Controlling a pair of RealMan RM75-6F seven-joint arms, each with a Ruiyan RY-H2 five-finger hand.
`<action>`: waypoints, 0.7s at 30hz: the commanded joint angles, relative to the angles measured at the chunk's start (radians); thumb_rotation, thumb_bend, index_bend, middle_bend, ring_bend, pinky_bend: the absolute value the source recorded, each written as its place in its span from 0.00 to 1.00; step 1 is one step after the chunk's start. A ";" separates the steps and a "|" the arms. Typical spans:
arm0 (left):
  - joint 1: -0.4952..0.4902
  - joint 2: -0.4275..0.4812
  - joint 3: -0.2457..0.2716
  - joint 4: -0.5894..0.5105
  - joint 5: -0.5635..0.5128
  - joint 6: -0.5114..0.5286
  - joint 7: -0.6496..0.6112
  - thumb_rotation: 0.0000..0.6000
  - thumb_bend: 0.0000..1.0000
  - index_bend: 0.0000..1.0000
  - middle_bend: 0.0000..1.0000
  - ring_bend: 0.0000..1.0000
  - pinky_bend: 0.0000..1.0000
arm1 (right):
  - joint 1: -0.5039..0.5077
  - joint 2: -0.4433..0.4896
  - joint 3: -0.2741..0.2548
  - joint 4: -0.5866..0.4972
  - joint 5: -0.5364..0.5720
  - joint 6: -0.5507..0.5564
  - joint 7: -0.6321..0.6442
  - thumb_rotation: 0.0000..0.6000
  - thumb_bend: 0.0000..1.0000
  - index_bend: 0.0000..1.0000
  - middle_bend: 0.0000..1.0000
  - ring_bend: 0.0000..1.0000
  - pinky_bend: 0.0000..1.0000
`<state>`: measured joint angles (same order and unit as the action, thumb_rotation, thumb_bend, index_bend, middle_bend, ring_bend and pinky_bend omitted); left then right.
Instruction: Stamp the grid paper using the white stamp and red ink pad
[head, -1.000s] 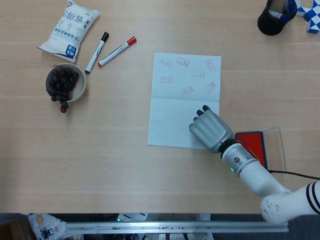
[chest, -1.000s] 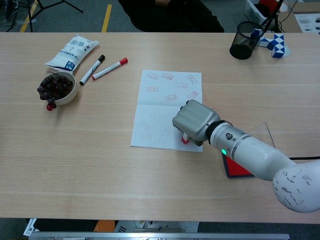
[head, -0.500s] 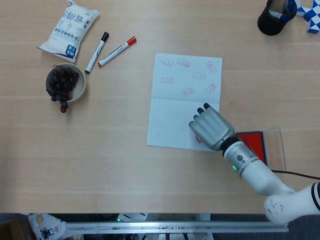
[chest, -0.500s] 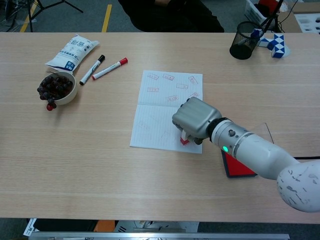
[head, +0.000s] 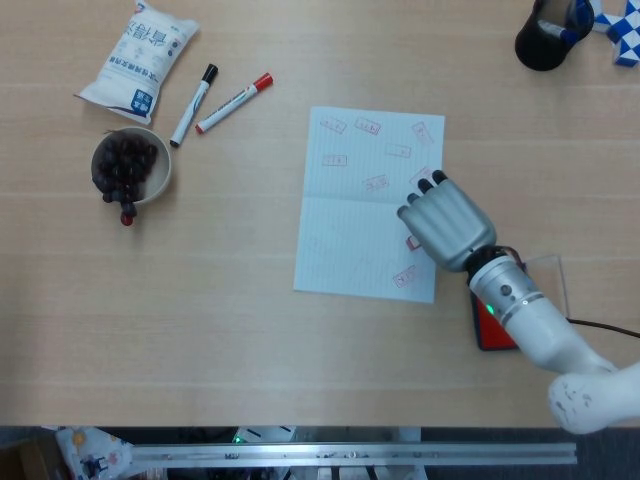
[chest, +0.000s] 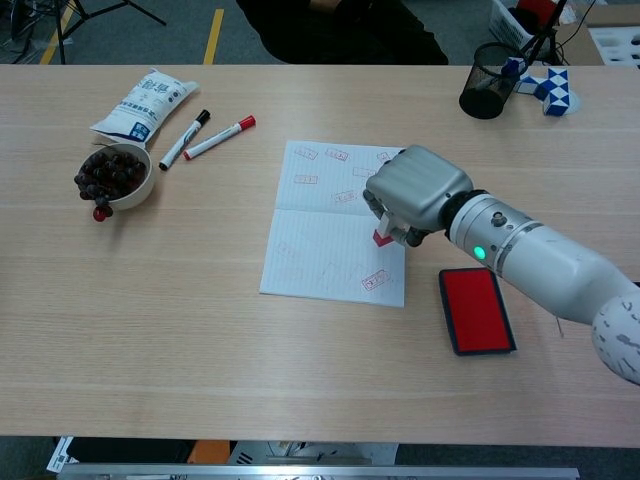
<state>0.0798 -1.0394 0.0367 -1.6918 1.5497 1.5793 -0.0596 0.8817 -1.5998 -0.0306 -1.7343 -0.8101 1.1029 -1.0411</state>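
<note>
The white stamp (chest: 383, 237) is showing its red foot and a strip of its body under the right hand (chest: 415, 192), which is gripping it knuckles-up over the right edge of the grid paper (chest: 318, 243). The red ink pad (chest: 476, 310) is lying lower right, while a bowl (chest: 133, 190) and two markers (chest: 205, 137) are sitting at the upper left of the table (chest: 200, 340).

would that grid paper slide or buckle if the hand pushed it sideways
Probably slide: the grid paper is a single thin sheet lying loose on the smooth table, nothing pinning it. Pushed at an edge it likely buckles along its visible fold, being floppy.
</note>
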 joint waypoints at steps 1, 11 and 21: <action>0.000 0.001 0.000 -0.001 -0.001 -0.001 -0.002 1.00 0.17 0.15 0.11 0.16 0.10 | 0.000 -0.012 -0.005 0.022 0.004 -0.010 0.004 1.00 0.37 0.67 0.50 0.31 0.29; 0.005 0.015 -0.006 -0.004 -0.011 0.009 -0.018 1.00 0.17 0.15 0.11 0.16 0.10 | 0.003 -0.051 -0.002 0.092 0.006 -0.026 0.004 1.00 0.37 0.67 0.50 0.31 0.29; 0.003 0.014 -0.005 -0.005 -0.009 0.004 -0.012 1.00 0.17 0.14 0.11 0.16 0.10 | 0.009 -0.081 0.002 0.132 0.016 -0.037 -0.008 1.00 0.37 0.67 0.50 0.32 0.29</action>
<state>0.0832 -1.0253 0.0322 -1.6971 1.5412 1.5835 -0.0713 0.8903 -1.6786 -0.0288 -1.6047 -0.7947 1.0668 -1.0484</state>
